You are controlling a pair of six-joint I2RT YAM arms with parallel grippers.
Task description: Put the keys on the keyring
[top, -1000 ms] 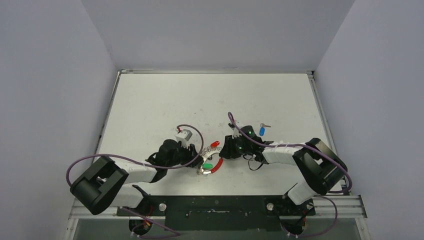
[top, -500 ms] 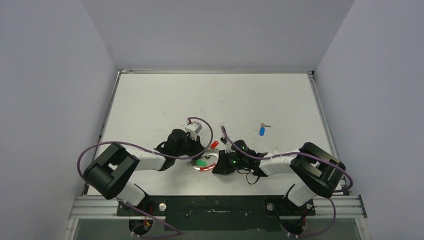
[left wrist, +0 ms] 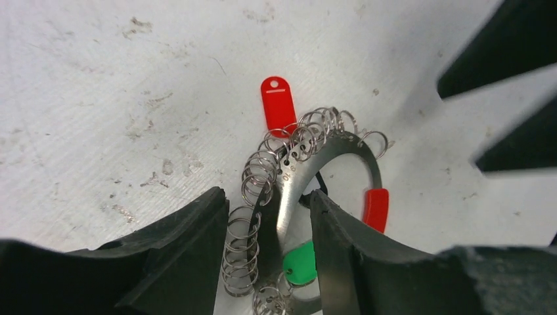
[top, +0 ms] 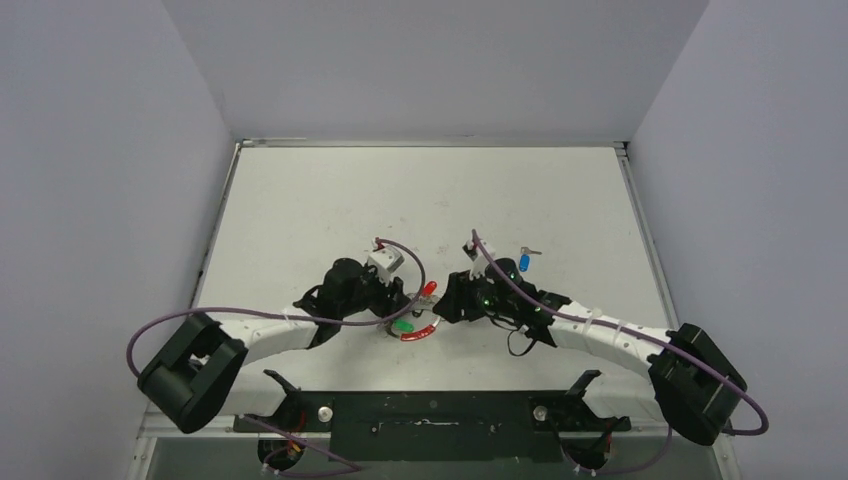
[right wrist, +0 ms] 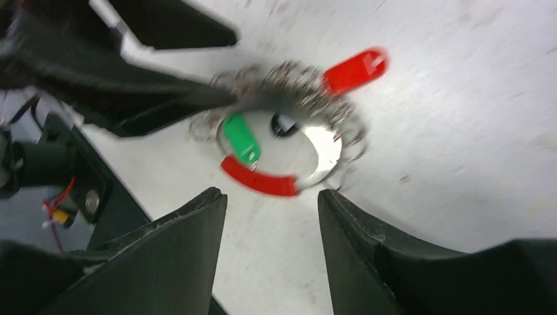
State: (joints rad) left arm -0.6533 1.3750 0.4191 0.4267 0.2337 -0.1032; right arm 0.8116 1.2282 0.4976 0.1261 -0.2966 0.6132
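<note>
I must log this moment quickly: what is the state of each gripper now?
Left gripper: open at the silvery coiled-wire keyring with red curved section.
Right gripper: open, holding nothing.

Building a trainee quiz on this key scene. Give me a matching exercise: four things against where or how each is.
1 blue key
2 green key
3 red tag
4 right gripper

A open, holding nothing
B beside the keyring's red section
C alone on the table
D pokes outward from the small rings

Pairs: 1-C, 2-B, 3-D, 4-A
</note>
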